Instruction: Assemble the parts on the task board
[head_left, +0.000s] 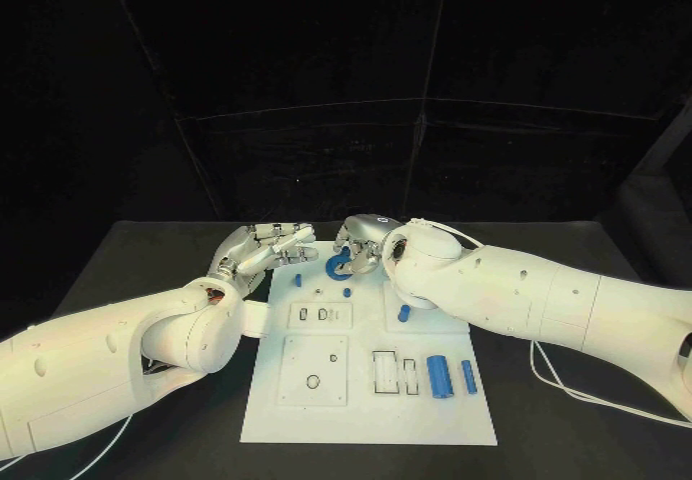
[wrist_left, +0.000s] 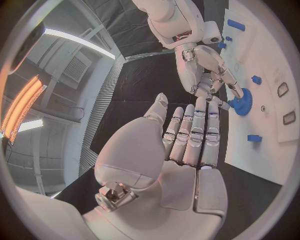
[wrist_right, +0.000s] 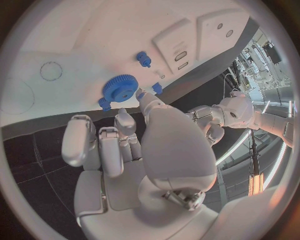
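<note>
- Nearest us, two blue cylinders (head_left: 440, 376) lie loose beside a slot at about 5 o'clock on the white board (head_left: 289, 420). We judge a low sweep of our right forearm could roll them toward the board's right edge, which lies just beside them.
- The board's near half has open room for moving. Black table (head_left: 144, 260) runs wide at 9 and 3 o'clock.
- A small blue peg (head_left: 404, 314) stands just beside our right wrist; we think a wrist turn could knock it.
- At 12 o'clock, the blue gear (head_left: 338, 266) sits at the far end of the board, let go by our right hand (head_left: 364, 248). If it sits tilted it may jam or slip off.
- Our left hand (head_left: 267, 248) holds nothing, fingers straight, touching nothing we can see. It sits near the right hand, so we judge a clash likely there.
</note>
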